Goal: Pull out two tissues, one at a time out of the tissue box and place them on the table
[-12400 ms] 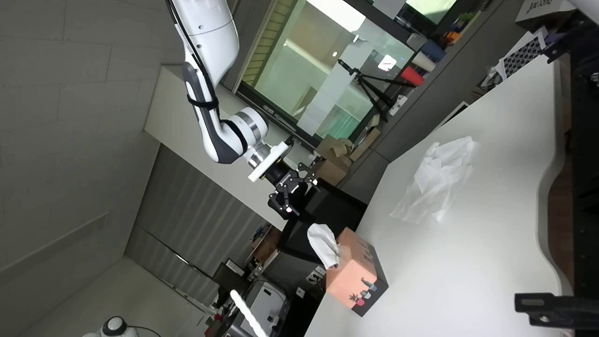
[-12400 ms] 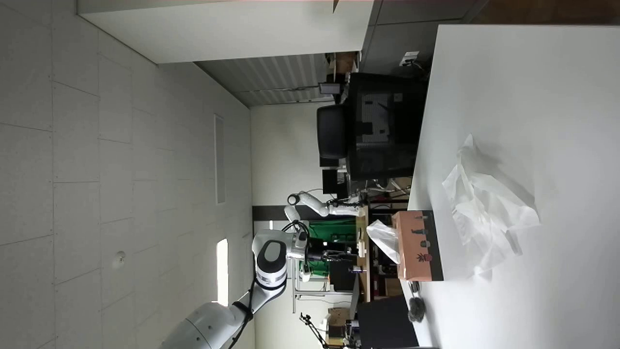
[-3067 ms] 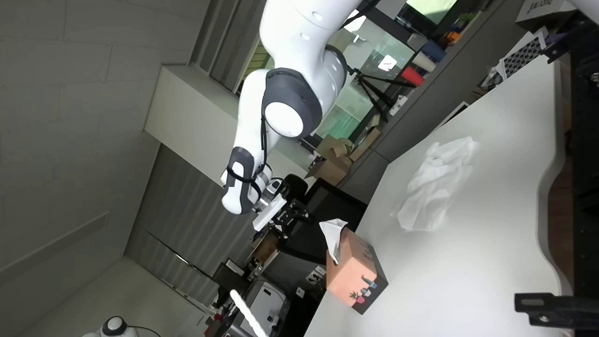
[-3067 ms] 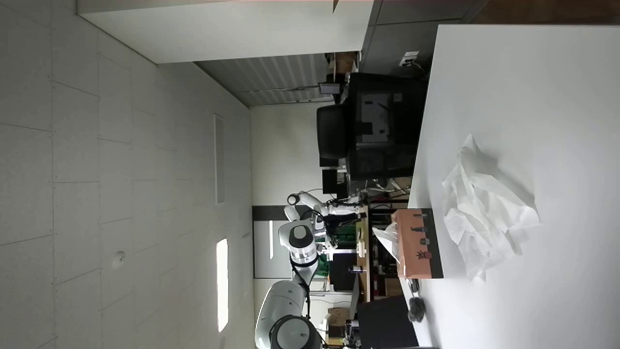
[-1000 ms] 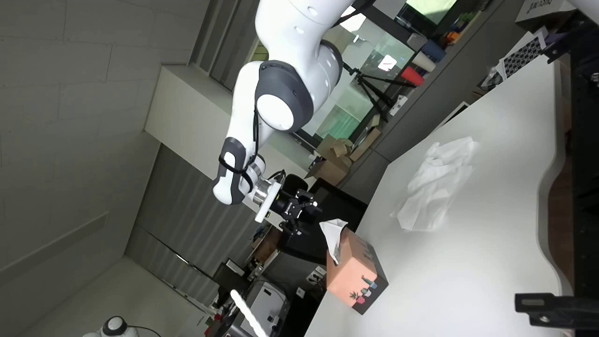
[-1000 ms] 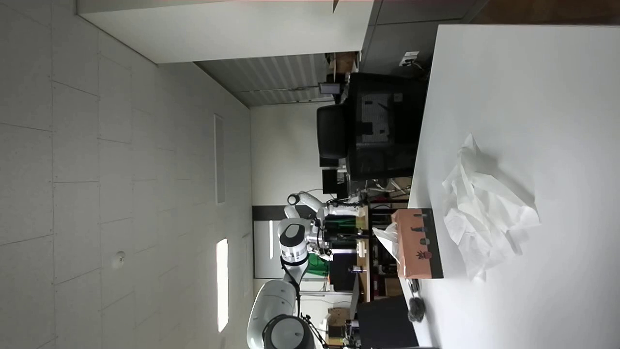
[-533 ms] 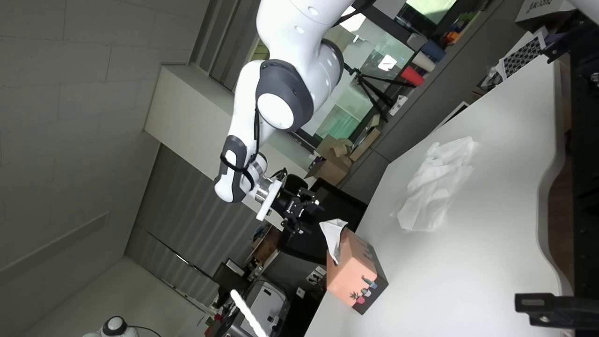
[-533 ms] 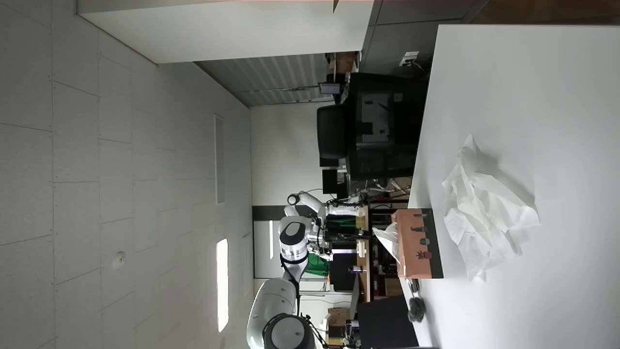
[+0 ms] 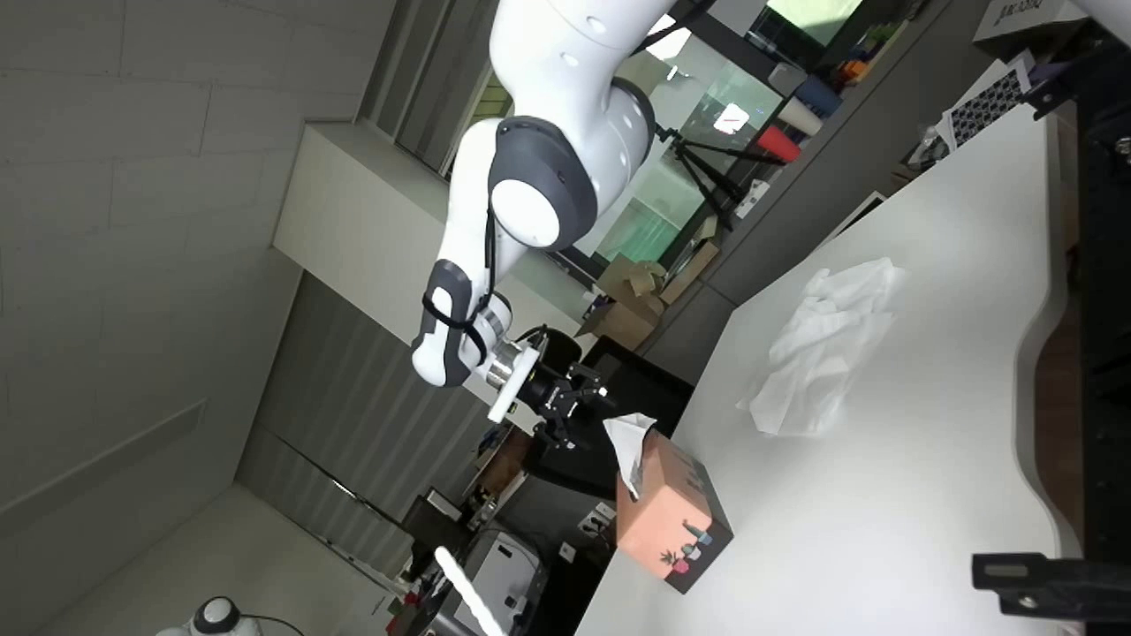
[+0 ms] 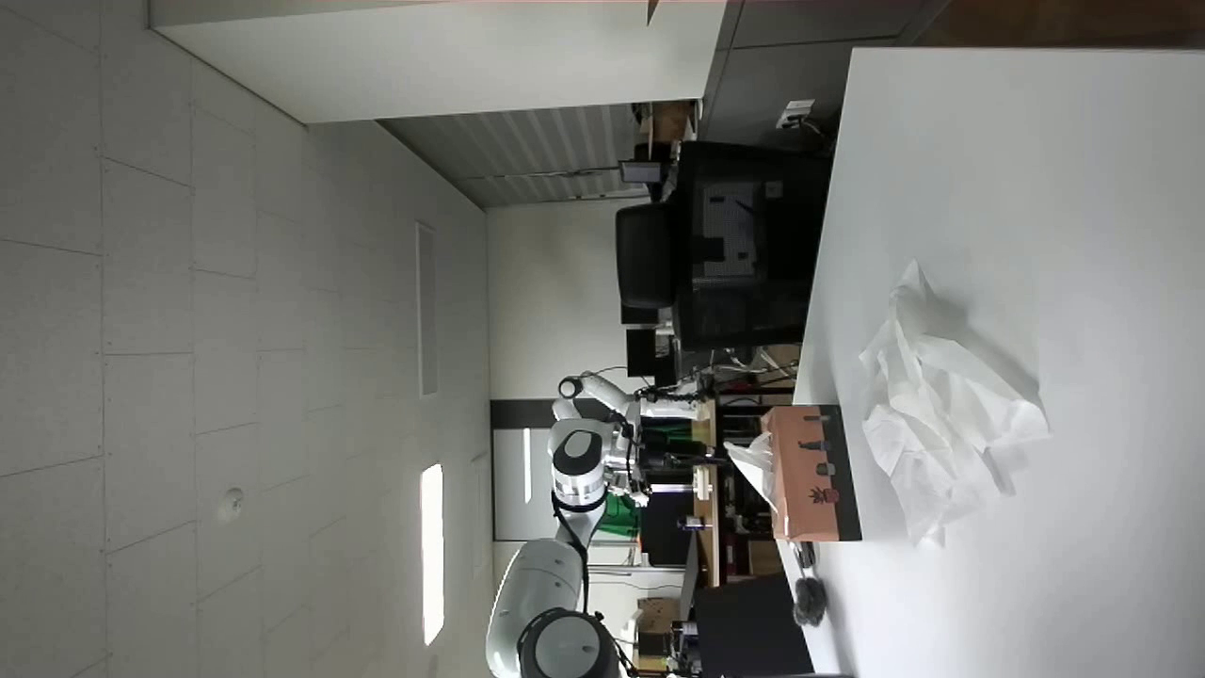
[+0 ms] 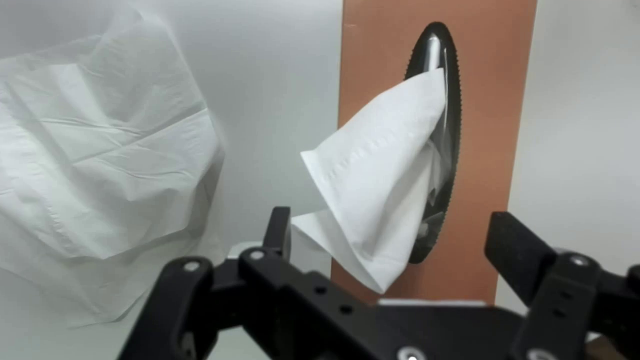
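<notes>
Tissue (image 11: 110,170) is seen crumpled on the table (image 11: 280,75), left of the tissue box (image 11: 492,100) in the wrist view; the gripper (image 11: 390,240), jaws spread, is held above the box's white tuft (image 11: 380,175).

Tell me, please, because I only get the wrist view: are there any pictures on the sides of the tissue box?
Observer: Yes! Little potted plants are printed on the sides of the tissue box.
Operator: Cool! Am I touching its top?
Observer: No, in an exterior view there's a gap between the end effector and the box's top.
Operator: Am I the only one here?
Observer: No, another white robot arm shows in the background.
</notes>
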